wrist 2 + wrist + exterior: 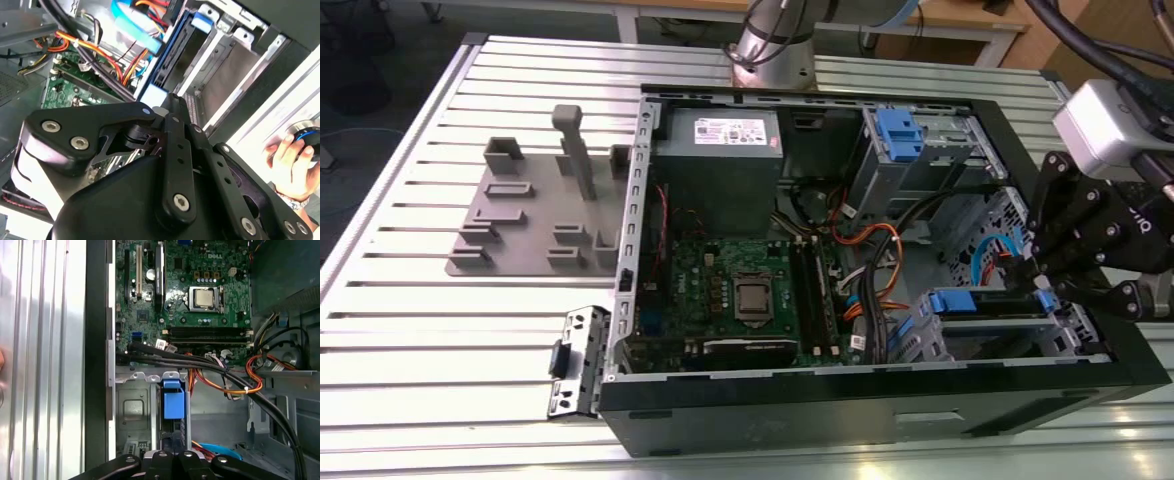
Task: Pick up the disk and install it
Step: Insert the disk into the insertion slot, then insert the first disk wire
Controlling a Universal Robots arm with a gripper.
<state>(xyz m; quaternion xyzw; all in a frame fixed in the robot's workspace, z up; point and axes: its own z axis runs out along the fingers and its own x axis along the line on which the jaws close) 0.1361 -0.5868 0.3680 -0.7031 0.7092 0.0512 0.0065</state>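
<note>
The gripper (1047, 285) hangs over the disk (987, 303) (edge-on in its cage), orange cables (881, 250) close alongside; whether the jaws clench it, I cannot tell.

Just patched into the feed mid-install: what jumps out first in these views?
The open computer case with its green motherboard dominates the exterior view. The black gripper hangs at the drive bay on the exterior view's right, by the blue-railed disk. In the second wrist view, a person's hand rests beside the case.
</note>
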